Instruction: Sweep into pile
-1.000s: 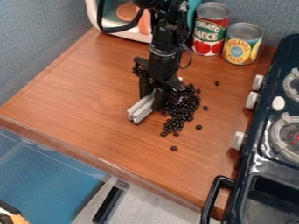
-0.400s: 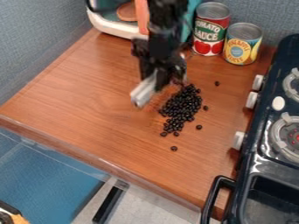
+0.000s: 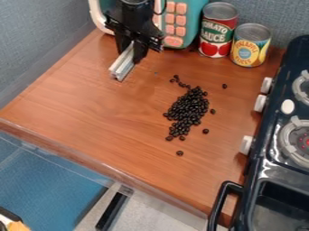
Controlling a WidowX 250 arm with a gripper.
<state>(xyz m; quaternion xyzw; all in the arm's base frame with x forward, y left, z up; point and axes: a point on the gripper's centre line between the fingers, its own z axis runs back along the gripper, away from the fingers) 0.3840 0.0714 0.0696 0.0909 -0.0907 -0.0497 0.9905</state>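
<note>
The gripper (image 3: 131, 53) has its fingers clenched on a pale bar (image 3: 122, 66), probably to sweep with its long side; right and near, black beans (image 3: 188, 107) lie loosely heaped on the desk (image 3: 91, 108)

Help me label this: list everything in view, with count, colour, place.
Beans: many, black, loose pile, right of centre
Bar: one, pale grey, in gripper
Cans: two, red and yellow, back right
Toy appliance: one, teal, back
Stove: one, black, right
Counter: one, brown, centre
Walls: two, blue-grey, back and left
Lower surface: one, blue, bottom left
Strip: one, black, bottom
Unclear object: one, multicoloured, bottom left
Arm with gripper: one, black, upper left
</note>
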